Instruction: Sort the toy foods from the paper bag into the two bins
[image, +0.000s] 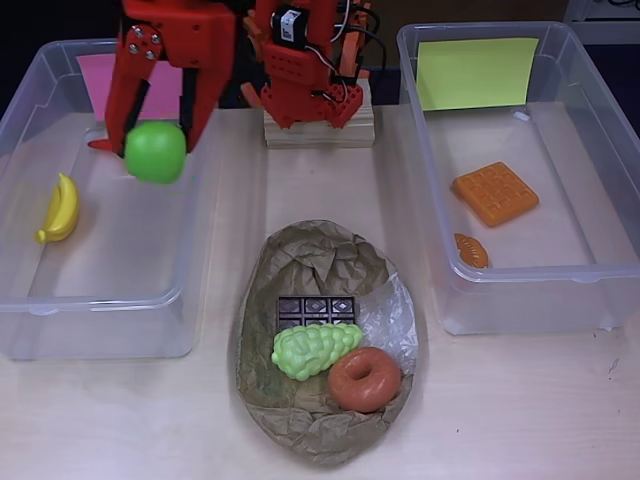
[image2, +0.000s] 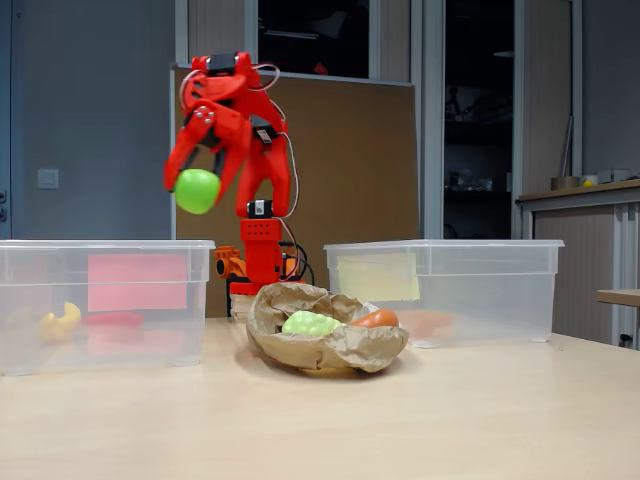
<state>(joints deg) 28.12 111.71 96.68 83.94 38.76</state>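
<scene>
My red gripper (image: 152, 140) is shut on the green apple (image: 155, 152) and holds it high above the left bin (image: 25, 100), the one with the pink sheet (image: 100, 80). In the fixed view the gripper (image2: 197, 185) and apple (image2: 196, 190) hang well above that bin (image2: 100, 350). A yellow banana (image: 59, 209) lies in it. The right bin (image: 600, 270) with the yellow-green sheet (image: 476, 72) holds an orange waffle (image: 495, 193) and a croissant (image: 470, 249). The paper bag (image: 320, 260) holds a chocolate bar (image: 316, 311), pale green grapes (image: 314, 349) and a brown donut (image: 364, 379).
The arm's base (image: 318, 128) stands on a wooden block between the two bins at the table's back. Something red (image2: 113, 320) shows low in the left bin in the fixed view. Bare tabletop lies in front of the bag.
</scene>
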